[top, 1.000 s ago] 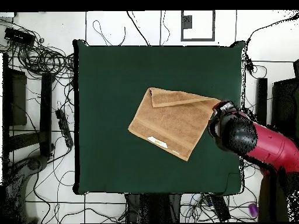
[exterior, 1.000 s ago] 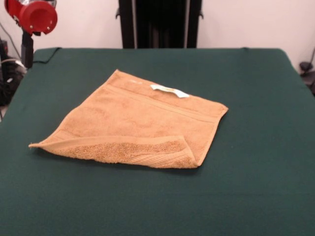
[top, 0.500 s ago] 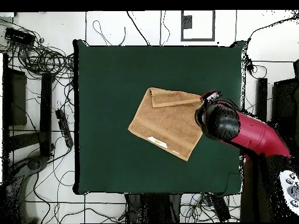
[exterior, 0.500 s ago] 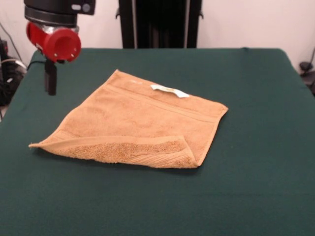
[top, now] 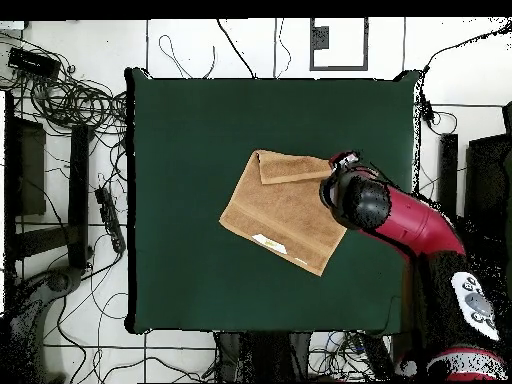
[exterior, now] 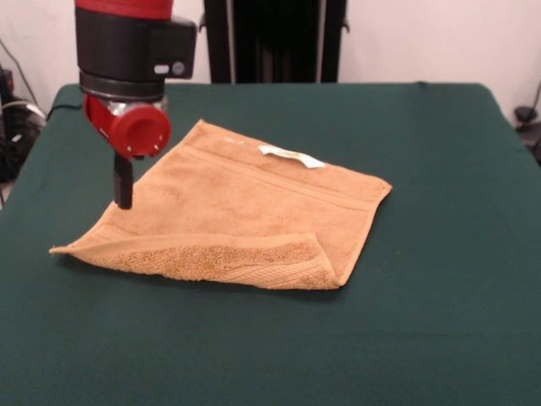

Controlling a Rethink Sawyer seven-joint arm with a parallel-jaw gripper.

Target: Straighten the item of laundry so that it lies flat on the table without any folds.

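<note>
The item of laundry, an orange-tan towel [exterior: 245, 207], lies near the middle of the green table [exterior: 431, 296]. Its near edge is folded back over itself as a long flap [exterior: 228, 258]. A white label [exterior: 292, 156] sits at the far edge. My gripper [exterior: 123, 190] hangs under the red and black arm, over the towel's left corner and some way above the cloth. From above, the towel [top: 280, 210] shows the folded flap [top: 295, 168] along its top edge, and the arm's head [top: 358, 200] covers its right corner.
Cables and dark equipment [top: 70, 150] lie on the floor to the left of the table [top: 180, 120] in the overhead view. The black pedestal column [exterior: 275, 38] stands behind the table's far edge.
The arm has swung in from the table's edge and come lower, so the gripper now hangs over the towel's corner. The towel has not moved.
</note>
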